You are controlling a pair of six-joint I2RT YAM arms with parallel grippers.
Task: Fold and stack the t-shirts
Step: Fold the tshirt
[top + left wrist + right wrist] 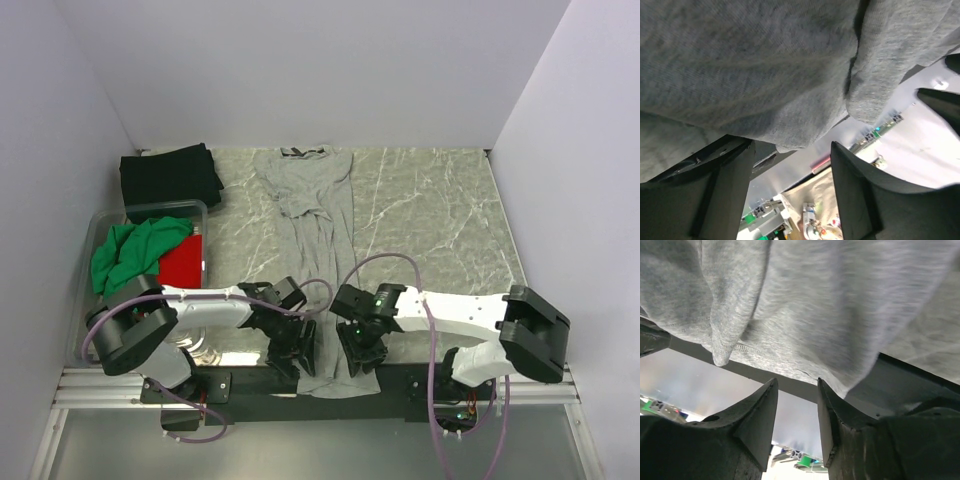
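Left gripper (292, 348) stands at the near table edge with its fingers (860, 200) apart and nothing between them. The hem of the heather-grey soft cotton t-shirt (316, 215) hangs just above them in the left wrist view. This shirt lies as a long narrow strip down the middle of the grey marbled table top (440, 220), with the collar at the far side and the hem drooping over the dark front rail (410, 380). Right gripper (360, 352) is just beside the other hem corner, its jaws also parted and empty, with the cloth hanging loose over them.

I judge the shirt to be light, limp and not slippery. It will sag and wrinkle where it is not supported, and it cannot break. The good places to take hold are the two hem corners, each pinched through all layers, so that the strip folds evenly toward the collar.

On the left, the folded black t-shirt (170, 178) lies at the far corner. The clear plastic bin (150, 208), with the crumpled green t-shirt (128, 255) and the red t-shirt (182, 262), stands near the strip, so that side is tight. On the right the table top is bare up to the white wall (560, 150), which gives more space for swinging. The near edge is a risk, because the hem could slide off there.
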